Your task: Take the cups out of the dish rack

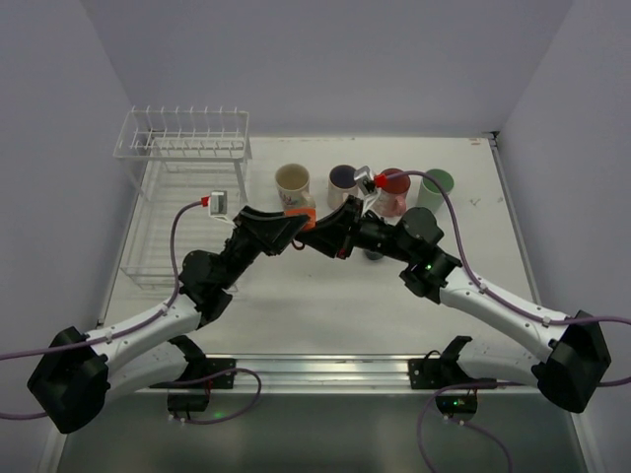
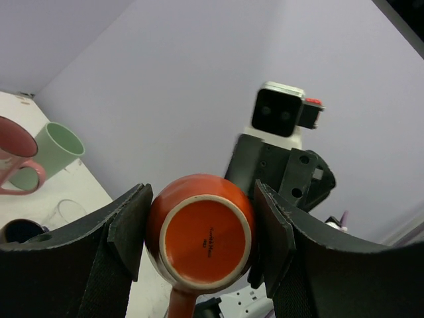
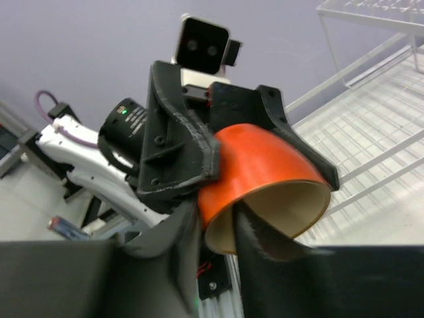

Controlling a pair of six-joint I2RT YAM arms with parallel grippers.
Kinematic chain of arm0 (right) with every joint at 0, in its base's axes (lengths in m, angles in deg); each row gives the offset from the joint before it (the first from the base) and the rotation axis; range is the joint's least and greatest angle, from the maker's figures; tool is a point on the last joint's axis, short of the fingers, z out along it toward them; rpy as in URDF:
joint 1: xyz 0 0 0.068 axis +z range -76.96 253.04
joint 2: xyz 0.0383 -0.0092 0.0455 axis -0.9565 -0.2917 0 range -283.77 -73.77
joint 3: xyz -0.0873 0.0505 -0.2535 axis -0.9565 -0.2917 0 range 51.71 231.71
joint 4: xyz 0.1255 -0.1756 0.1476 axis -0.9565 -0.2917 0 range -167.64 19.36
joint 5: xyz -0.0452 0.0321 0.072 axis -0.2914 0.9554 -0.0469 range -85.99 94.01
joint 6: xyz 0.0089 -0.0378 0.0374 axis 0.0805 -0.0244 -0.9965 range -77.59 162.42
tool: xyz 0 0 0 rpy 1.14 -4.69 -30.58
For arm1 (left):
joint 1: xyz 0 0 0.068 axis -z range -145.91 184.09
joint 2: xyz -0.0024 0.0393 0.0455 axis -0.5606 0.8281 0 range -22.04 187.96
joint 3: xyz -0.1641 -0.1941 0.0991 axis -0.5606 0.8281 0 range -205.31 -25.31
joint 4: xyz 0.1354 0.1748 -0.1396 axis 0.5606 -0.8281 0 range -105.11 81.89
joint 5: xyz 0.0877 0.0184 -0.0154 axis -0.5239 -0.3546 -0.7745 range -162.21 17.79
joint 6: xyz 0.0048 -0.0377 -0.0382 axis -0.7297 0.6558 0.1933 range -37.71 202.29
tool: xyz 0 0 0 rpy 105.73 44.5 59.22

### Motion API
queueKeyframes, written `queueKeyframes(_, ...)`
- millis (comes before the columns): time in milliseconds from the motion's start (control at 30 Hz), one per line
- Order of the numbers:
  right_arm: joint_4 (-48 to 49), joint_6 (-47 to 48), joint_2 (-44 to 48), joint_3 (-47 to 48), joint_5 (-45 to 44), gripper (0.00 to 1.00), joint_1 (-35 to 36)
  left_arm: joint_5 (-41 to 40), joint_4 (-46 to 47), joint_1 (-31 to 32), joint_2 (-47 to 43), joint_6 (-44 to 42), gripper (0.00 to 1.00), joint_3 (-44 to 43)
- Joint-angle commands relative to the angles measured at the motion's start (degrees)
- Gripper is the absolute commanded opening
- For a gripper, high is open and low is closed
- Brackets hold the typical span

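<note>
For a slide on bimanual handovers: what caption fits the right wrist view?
Mid-handover: left gripper holds the orange mug sideways while the right gripper straddles its rim, dish rack behind.

Soft, even light is falling from overhead, keeping the white surface [image 1: 325, 296] bright and the shadows under the arms [image 1: 148, 330] faint. Glare is whitening the metal rail at the surface's near edge. From the left wrist, the orange cup [image 2: 199, 242] is showing sharp, while the camera [image 2: 278, 112] behind it is blurring slightly. From the right wrist, the near fingers [image 3: 265, 265] are smearing out of focus, and the rack [image 3: 371, 132] is washing out pale.
</note>
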Motion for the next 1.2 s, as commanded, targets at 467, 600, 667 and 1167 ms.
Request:
queueKeyframes(467,-14.8,9.2,8.5,-1.8,-7.9,0.0,0.3,-11.2,-35.7,1.2,-14.2,-21.4,1.0,-14.2)
queueKeyframes(600,-24.5,12.1,8.2,-0.4,-11.2,0.0,0.3,-16.5,-55.0,1.2,-16.4,-31.7,1.0,-20.6)
queueKeyframes(667,-34.0,14.7,6.1,2.3,-13.0,0.0,0.3,-18.5,-63.1,1.2,-16.2,-36.2,1.0,-25.9)
queueKeyframes(1167,-61.8,27.0,-27.7,25.7,-36.2,0.0,0.3,-26.4,-81.5,1.2,-21.4,-50.5,1.0,-19.2)
